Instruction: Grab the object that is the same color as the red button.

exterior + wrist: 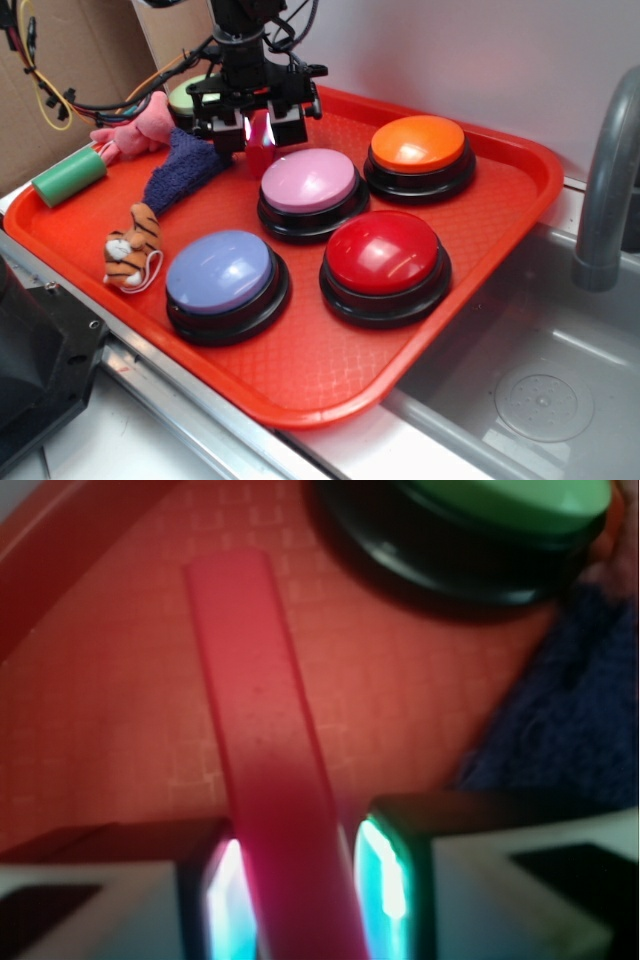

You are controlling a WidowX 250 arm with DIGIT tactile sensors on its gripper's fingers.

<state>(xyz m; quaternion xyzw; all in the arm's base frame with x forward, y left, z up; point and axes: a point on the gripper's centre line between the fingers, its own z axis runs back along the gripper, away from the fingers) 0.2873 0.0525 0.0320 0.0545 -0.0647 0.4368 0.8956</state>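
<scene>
In the wrist view, the end effector (300, 890) is closing on the small plain red rectangular block (262, 740); its two glowing pads (385, 885) are pressing on both sides of the block's near end. The block is reaching away from the jaws over the textured floor of the big red plastic tray (110, 710). Beyond the block's far end and to the right in this view, a green dome button on a black base (480, 520) is sitting on the tray, and a dark blue fuzzy cloth (570, 720) is lying beside it.

In the exterior view, the end effector (258, 128) is hanging over the back part of the tray (300, 370), with the block (260, 152) lying flat between the fingers. Just in front of it, a pink dome button (310, 185) is sitting. Nearer to the camera than the end effector, the large glossy red dome button on a round black base (385, 262) and a lilac-blue dome button (222, 278) are resting well apart from the jaws. An orange dome button (418, 150) is sitting at the side of the end effector, toward the grey faucet (605, 180). On the opposite side, a small striped tiger toy (132, 250), a pink plush toy (135, 130) and a green cylinder (70, 175) are lying.
</scene>
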